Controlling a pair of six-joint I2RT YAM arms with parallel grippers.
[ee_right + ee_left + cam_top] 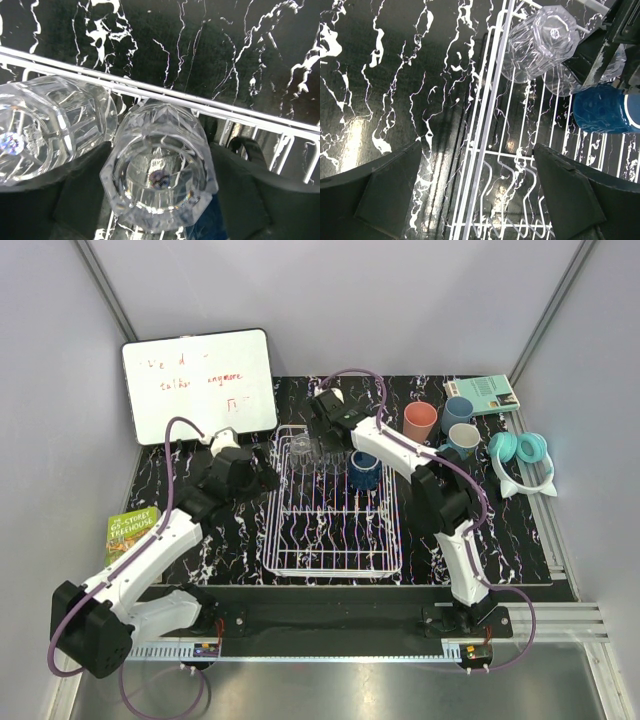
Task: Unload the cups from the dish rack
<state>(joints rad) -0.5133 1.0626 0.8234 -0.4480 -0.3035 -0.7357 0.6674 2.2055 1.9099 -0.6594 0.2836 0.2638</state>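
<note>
You are looking at a robot lab booth: pale walls (400, 300) are boxing in a marbled table (520, 530), a left arm (150, 550) and right arm (445, 500) are sitting bolted to a metal rail (330, 651), and a whiteboard (200, 385) is standing near a dish rack (335, 540).

Black marbled table (530, 530): whiteboard (200, 385), dish rack (335, 540), pink tumbler (420, 420), 2 blue mugs (458, 410), headphones (520, 452), green book (131, 531), teal booklet (484, 394)
</note>
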